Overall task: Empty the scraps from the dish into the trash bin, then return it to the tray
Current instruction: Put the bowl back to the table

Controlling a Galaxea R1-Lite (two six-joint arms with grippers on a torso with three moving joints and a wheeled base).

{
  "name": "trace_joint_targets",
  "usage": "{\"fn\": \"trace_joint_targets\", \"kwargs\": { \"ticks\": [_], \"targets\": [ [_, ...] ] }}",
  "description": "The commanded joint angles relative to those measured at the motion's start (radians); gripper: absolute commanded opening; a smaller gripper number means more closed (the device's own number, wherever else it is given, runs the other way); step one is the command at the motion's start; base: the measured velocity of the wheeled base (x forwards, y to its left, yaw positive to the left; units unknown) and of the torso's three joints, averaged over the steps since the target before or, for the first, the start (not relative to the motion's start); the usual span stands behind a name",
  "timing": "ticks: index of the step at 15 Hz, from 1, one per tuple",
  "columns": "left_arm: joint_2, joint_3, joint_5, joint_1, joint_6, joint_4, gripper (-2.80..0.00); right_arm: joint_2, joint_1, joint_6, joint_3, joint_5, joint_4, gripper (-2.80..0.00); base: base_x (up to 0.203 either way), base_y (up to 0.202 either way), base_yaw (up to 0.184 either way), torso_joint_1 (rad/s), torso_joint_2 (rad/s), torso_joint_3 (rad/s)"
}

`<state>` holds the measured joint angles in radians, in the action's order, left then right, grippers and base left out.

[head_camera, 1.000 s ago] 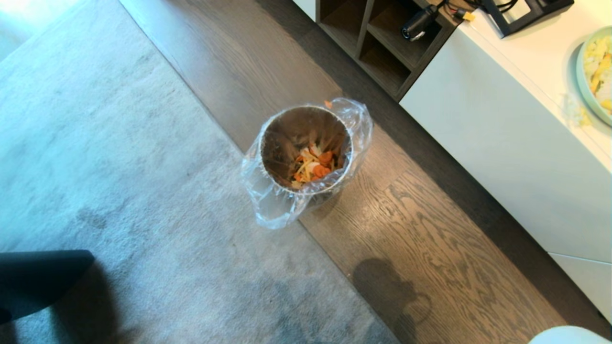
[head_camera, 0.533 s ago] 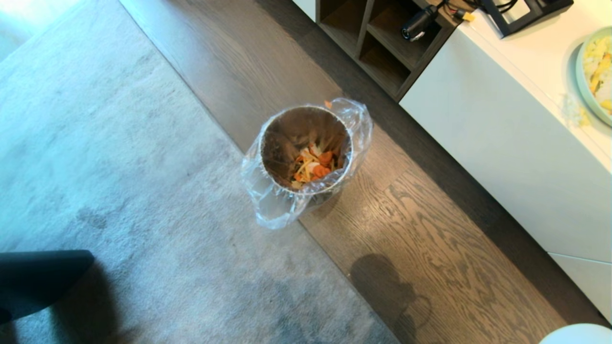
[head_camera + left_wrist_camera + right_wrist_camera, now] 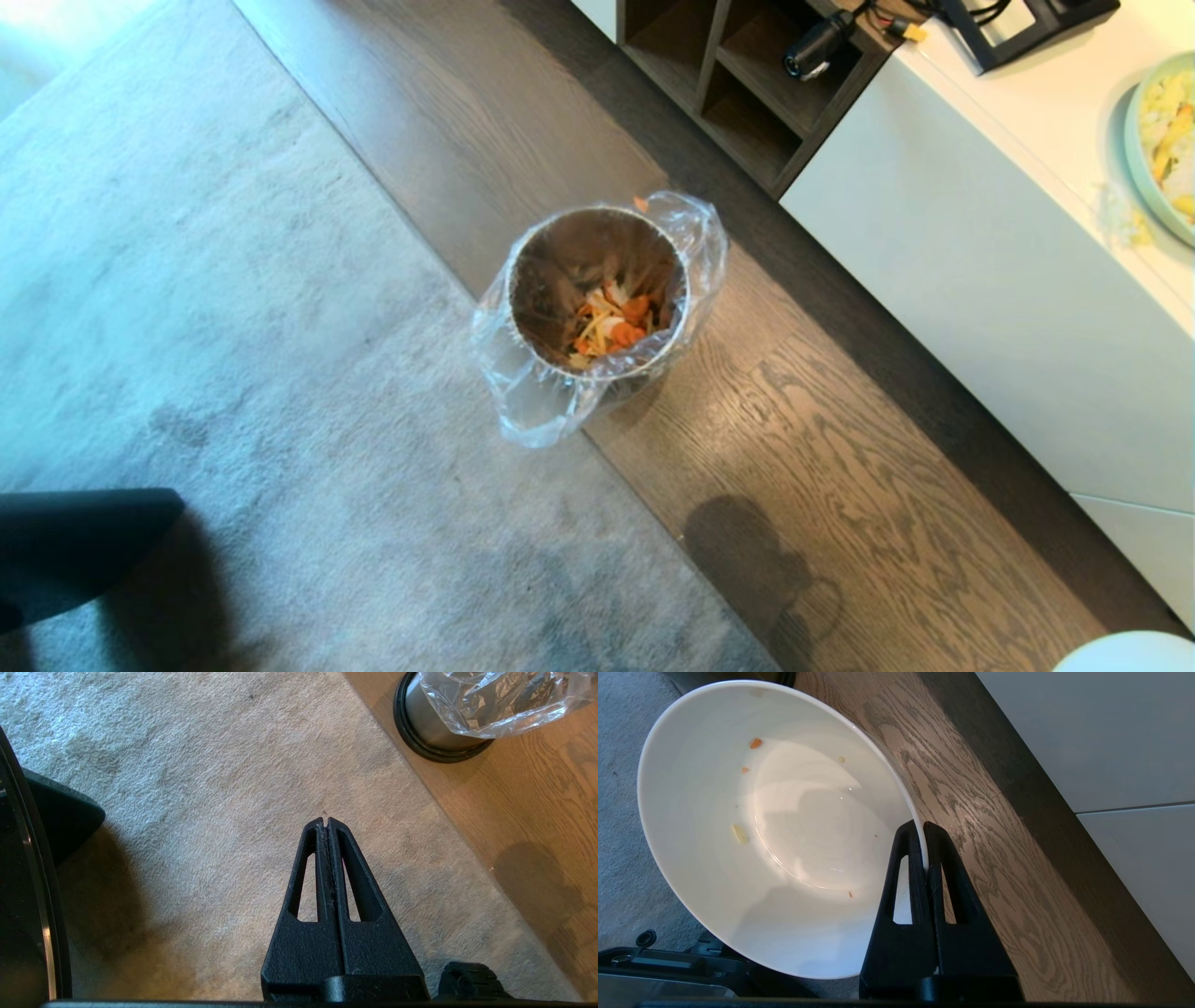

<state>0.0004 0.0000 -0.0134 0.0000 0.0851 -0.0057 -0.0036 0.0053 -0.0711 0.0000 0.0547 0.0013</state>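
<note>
**Scraps dumped, bowl not yet returned**

The trash bin (image 3: 597, 294) stands on the floor where rug meets wood, its clear liner folded over the rim. Orange and pale scraps (image 3: 611, 327) lie inside it. The right claw (image 3: 924, 828) is clamped on the rim of the dish (image 3: 775, 826), held tilted above the floor — nearly empty, with only a few tiny flecks clinging. The left claw (image 3: 325, 822) is closed on nothing, idle over the rug. No tray is visible, so returning the dish remains.

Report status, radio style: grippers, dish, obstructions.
Right gripper shut on dish rim; left gripper shut, empty, above carpet. Scraps in trash bin; crumbs remain. Tray unseen.
</note>
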Motion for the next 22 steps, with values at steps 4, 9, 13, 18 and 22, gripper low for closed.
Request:
{"fn": "trace_joint_targets", "kwargs": {
  "ticks": [4, 9, 13, 18, 22],
  "targets": [
    [0.000, 0.000, 0.000, 0.000, 0.001, 0.000, -2.80, 0.004, 0.002, -0.001, 0.000, 0.001, -0.001, -2.80, 0.000, 0.000, 0.000, 0.000, 0.00, 0.000],
    [0.000, 0.000, 0.000, 0.000, 0.002, 0.000, -2.80, 0.004, 0.001, -0.001, 0.000, 0.001, 0.000, -2.80, 0.000, 0.000, 0.000, 0.002, 0.00, 0.091],
    [0.000, 0.000, 0.000, 0.000, 0.002, 0.000, -2.80, 0.004, 0.001, -0.001, 0.000, 0.001, 0.000, -2.80, 0.000, 0.000, 0.000, 0.000, 0.00, 0.193],
    [0.000, 0.000, 0.000, 0.000, 0.002, 0.000, -2.80, 0.004, 0.001, -0.001, 0.000, 0.001, 0.000, -2.80, 0.000, 0.000, 0.000, 0.004, 0.00, 0.209],
    [0.000, 0.000, 0.000, 0.000, 0.002, 0.000, -2.80, 0.004, 0.001, -0.001, 0.000, 0.001, -0.001, -2.80, 0.000, 0.000, 0.000, 0.003, 0.00, 0.200]
  ]
}}
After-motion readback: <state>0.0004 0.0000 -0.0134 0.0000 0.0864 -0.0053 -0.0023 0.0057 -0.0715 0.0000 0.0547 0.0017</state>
